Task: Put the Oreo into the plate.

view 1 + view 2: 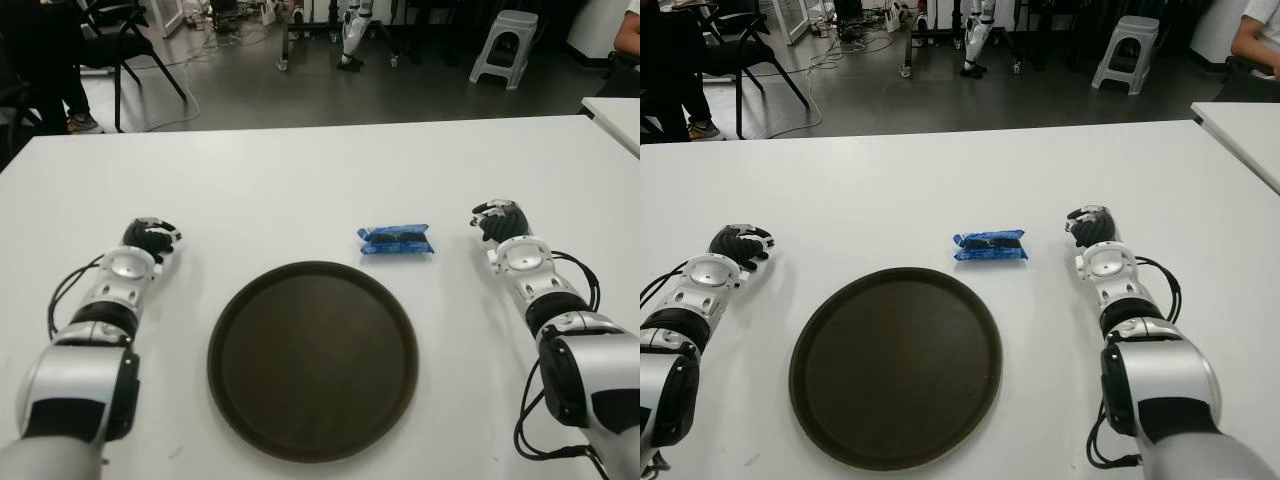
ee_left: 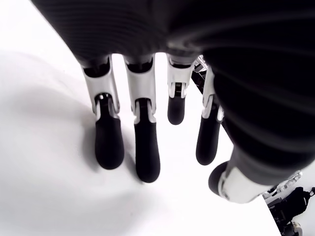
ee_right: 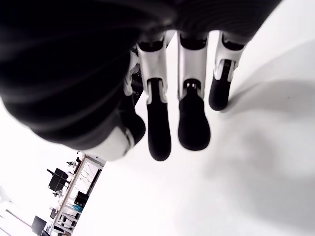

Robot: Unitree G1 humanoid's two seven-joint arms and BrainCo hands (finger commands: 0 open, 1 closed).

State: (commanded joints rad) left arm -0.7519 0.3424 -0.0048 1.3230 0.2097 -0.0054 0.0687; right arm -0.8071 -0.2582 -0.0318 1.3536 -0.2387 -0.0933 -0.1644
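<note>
Both my hands empty, the Oreo pack not yet picked up.

Nearest me sits the round dark plate (image 1: 312, 360), bare; just beyond its far rim, slightly toward my right, lies the blue Oreo pack (image 1: 396, 240) on the white table (image 1: 300, 180), touching nothing. My right hand (image 1: 500, 222) shows right of the pack, fingers loosely extended and holding nothing; my left hand (image 1: 150, 238) shows left of the plate, equally slack and empty. I judge the right hand best placed: I should slide across, pinch the pack by its long sides, lift clear of the rim, then set it mid-plate. No lettering on the wrapper is legible.
</note>
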